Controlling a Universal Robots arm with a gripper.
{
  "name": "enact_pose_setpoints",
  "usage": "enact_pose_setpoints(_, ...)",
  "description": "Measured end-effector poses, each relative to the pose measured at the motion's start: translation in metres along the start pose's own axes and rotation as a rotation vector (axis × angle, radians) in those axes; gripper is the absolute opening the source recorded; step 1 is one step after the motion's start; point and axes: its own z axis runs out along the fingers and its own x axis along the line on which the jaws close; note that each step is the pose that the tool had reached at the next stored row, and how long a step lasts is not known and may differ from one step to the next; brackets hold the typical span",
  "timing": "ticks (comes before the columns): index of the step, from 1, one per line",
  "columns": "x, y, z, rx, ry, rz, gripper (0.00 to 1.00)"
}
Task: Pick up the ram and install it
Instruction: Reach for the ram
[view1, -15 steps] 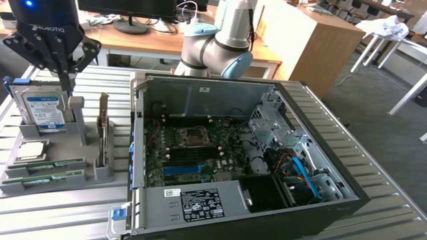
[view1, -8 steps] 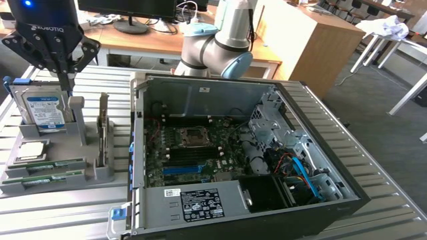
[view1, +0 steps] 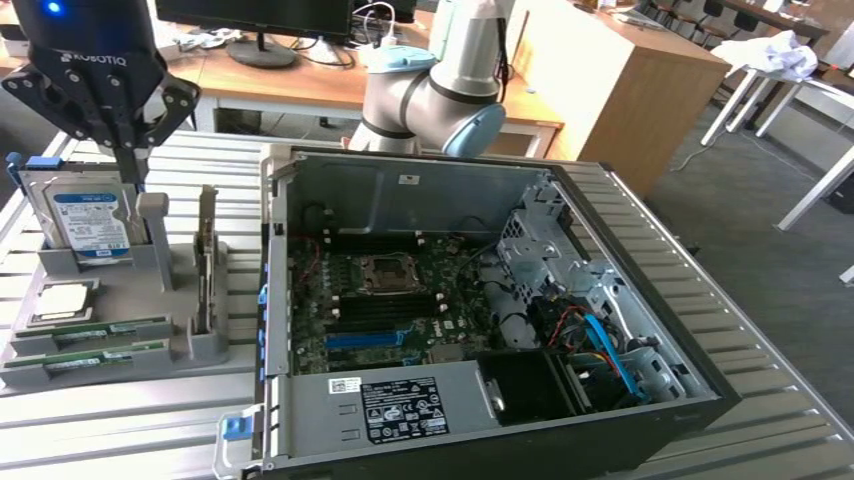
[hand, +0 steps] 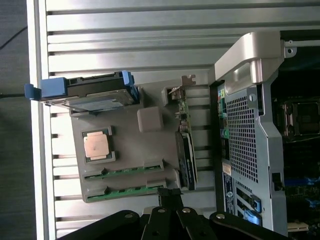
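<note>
Pressed tight together, the pincer (view1: 136, 178) held nothing. It hung at the far end of the table (view1: 534, 455), on the exterior view's left. Under it was the far end of a grey holder (view1: 167, 262), where a hard drive (view1: 83, 222) stood up on its edge.

The ram (view1: 100, 333) was not under the pincer. It sat lower down, at the near end of the same holder, in a slot. It stood on its thin edge. Its long side ran from the exterior view's left to the exterior view's right. A second stick (view1: 94, 358) just like it lay right beside it, a little nearer. A square chip (view1: 60, 300) lay flat between the hard drive and the ram.

So from the pincer the ram lay toward the near side, past the chip. I think the pincer had to line up across that long side. Only one arm was there to reach it. The open computer case (view1: 400, 190) stood just beside the holder, on the exterior view's right.
</note>
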Motion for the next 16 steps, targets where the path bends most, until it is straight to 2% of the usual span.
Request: enact_pose_setpoints(16, -0.001, -0.0148, -0.0006, 0.0012, -0.0001, 0.0, 0.1)
